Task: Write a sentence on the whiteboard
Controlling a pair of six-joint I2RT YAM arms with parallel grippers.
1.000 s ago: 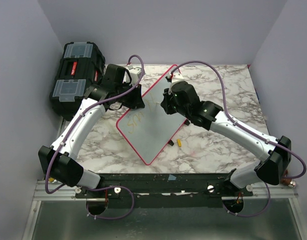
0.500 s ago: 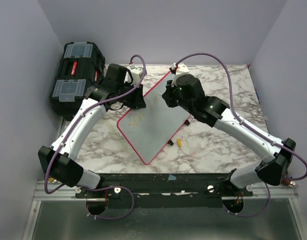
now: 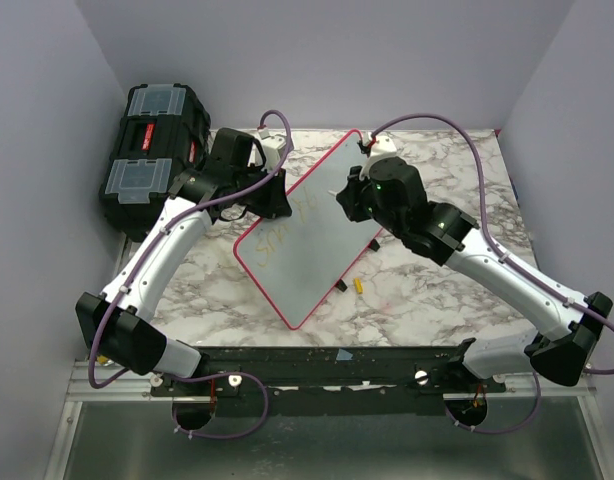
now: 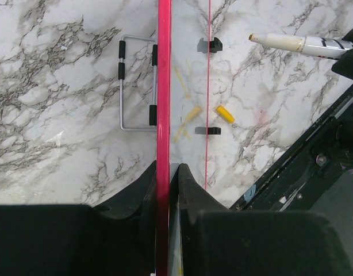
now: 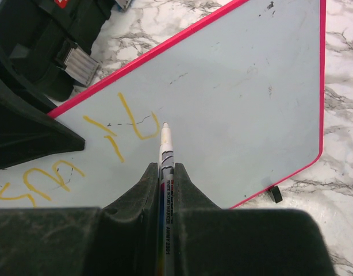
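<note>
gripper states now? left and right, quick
Left gripper: closed on the pink-red framed edge of the glossy white rectangular whiteboard.
Right gripper: closed on a slim white marker pen.

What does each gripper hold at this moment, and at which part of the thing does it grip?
The left gripper holds the whiteboard by its pink-red frame edge. The right gripper holds a marker by its barrel, with the tip free.

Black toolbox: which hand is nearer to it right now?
Left. The left hand grips the whiteboard by the edge facing the black toolbox, close beside it; the right hand holds the marker over the board, farther to the right.
</note>
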